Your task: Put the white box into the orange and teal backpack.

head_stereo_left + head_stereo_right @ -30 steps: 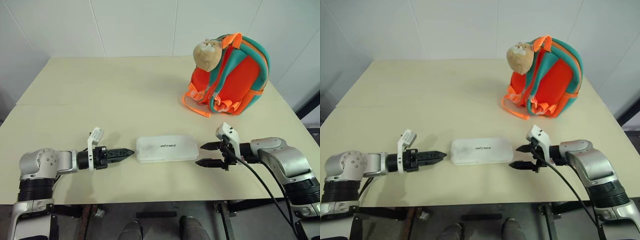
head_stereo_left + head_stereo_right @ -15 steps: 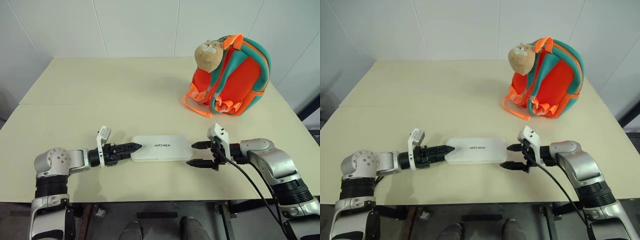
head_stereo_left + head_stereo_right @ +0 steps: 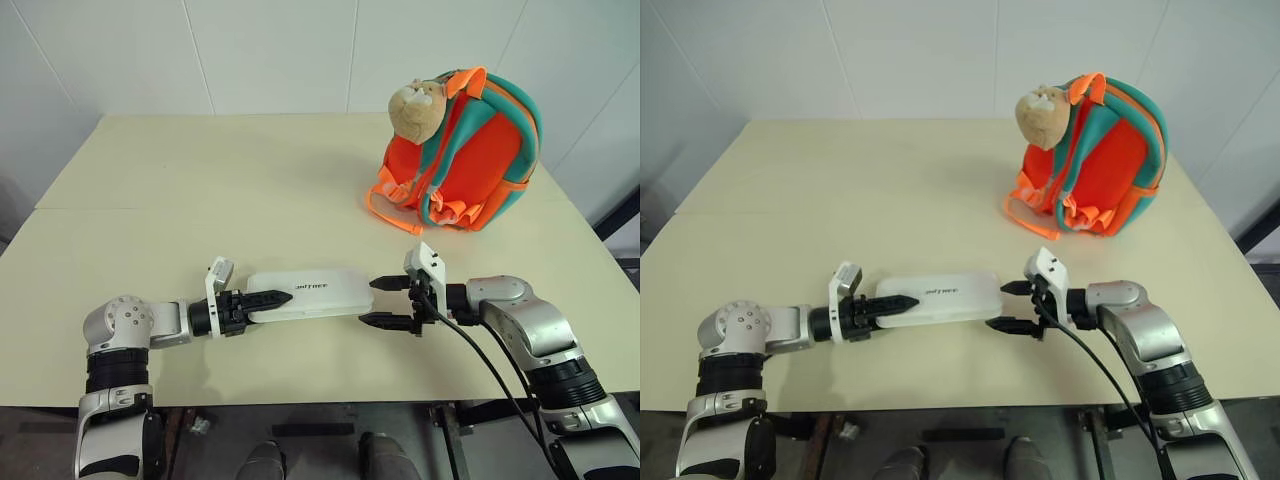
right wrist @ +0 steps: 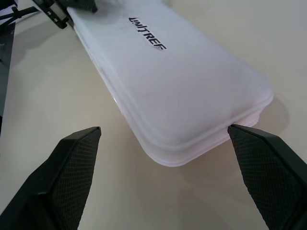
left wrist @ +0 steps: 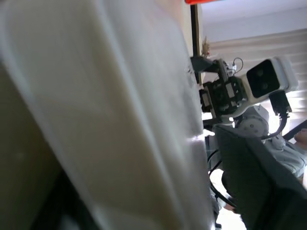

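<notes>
White box (image 3: 305, 292) lies flat on the table (image 3: 200, 190), lower centre of frame, 1 gripper at each short end. Left gripper (image 3: 268, 297) overlaps its left end, top finger over the lid; can't tell if it's clamped. Right gripper (image 3: 378, 301) jaws spread wide, straddling the right end, not gripping. Orange and teal backpack (image 3: 462, 150) stands upright, upper right, well apart from the box.

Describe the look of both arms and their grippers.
Both arms are silver-grey metal with ribbed black joint sections. Each ends in a left gripper or right gripper with two black pointed fingers and a white camera block. A black cable trails along the right arm.
</notes>
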Controlling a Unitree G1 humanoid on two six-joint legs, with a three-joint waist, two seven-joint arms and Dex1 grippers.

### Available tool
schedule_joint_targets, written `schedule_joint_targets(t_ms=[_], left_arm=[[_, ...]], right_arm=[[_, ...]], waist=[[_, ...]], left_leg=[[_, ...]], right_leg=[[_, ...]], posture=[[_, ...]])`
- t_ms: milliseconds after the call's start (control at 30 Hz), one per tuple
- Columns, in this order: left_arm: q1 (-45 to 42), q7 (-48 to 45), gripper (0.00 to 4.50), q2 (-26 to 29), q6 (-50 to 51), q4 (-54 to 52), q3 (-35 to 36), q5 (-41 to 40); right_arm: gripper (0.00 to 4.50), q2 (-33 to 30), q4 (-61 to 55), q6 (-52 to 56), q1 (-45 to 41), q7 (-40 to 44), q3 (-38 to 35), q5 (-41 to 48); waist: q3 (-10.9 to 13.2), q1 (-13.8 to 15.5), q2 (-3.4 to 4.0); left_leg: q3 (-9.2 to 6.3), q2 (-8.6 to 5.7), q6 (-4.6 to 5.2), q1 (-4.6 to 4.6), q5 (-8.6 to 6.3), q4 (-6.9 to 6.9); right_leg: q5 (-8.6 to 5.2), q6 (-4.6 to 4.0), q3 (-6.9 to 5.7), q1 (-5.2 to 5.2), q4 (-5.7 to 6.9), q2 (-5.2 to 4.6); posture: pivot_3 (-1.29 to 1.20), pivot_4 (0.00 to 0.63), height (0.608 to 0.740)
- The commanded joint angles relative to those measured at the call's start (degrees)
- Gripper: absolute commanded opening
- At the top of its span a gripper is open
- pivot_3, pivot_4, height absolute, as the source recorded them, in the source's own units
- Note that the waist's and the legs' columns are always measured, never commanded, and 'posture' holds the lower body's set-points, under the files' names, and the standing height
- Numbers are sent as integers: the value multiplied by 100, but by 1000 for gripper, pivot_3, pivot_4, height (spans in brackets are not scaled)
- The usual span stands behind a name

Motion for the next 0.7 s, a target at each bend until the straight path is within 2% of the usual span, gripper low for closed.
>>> schedule_joint_targets(t_ms=[33, 67, 133, 367, 533, 700], left_arm=[[115, -81, 2098, -89, 202, -226, 10, -235], [134, -65, 1773, -112, 211, -253, 13, -254], [172, -31, 1440, -149, 213, -302, 9, -286], [251, 127, 1440, -359, -78, -526, 306, -272], [520, -146, 1440, 10, -731, -967, 213, -204], [908, -249, 1440, 226, -1002, -1253, 324, -311]], right_arm=[[4500, 62, -79, -229, 1, -75, -215, 57], [4500, 64, -74, -281, 26, -90, -204, 34], [4500, 39, -44, -414, 101, -99, -164, -47], [4500, -28, 126, -712, 278, -488, -518, -164], [4500, -136, 467, -641, 17, -1354, -1503, -70], [4500, -303, 1240, -691, -675, -2329, -2295, -180]], waist=[[0, -2, 0], [0, -1, 0], [0, -1, 0], [0, 4, 0], [0, -15, 0], [0, -21, 0]], left_leg=[[0, 0, 0, 0, 0, 0], [0, 0, 0, -1, 0, -1], [0, 0, 0, -1, 0, 0], [1, 0, -1, -1, 0, 0], [2, 0, -1, -2, 0, 1], [4, 1, -1, -2, 0, -3]], right_leg=[[0, 0, 0, -1, 0, 0], [0, 0, 0, -1, 0, 0], [0, 0, 0, -1, 0, 0], [0, 0, 0, -1, -1, -1], [1, -2, 1, -2, -2, -1], [-2, -11, 3, -6, -2, 0]], posture=[[0, 150, 740], [0, 150, 740], [0, 150, 740], [0, 150, 740], [0, 150, 740], [0, 150, 740]])
